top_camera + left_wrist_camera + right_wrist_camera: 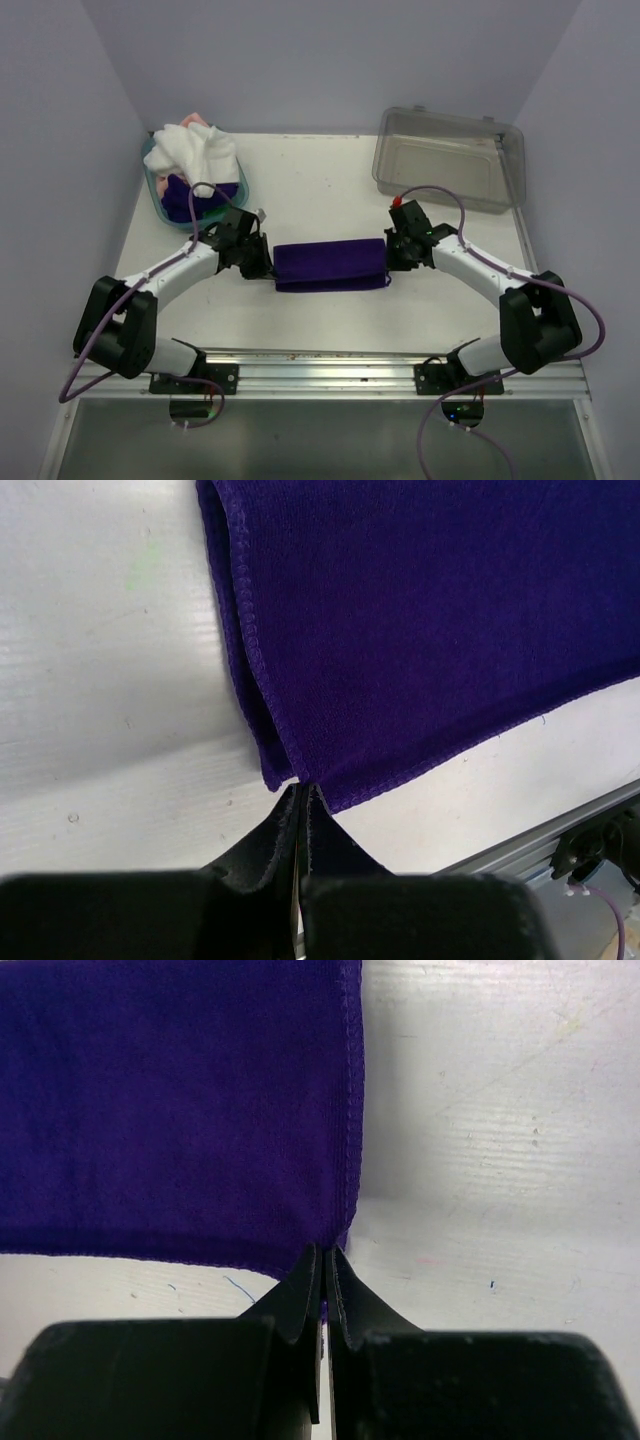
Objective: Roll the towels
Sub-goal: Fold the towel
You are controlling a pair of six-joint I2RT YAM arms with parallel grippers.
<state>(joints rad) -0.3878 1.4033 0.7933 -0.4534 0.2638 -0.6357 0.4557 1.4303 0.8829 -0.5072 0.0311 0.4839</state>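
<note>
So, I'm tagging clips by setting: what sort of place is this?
Probably a robotics lab cell: plain walls box in a white table, and a left arm and right arm are bolted to its metal rail.

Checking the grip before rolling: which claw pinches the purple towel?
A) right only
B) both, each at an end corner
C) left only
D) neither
B: the wrist views show the left claw and the right claw each shut on a corner of the purple towel, at opposite ends.
</note>
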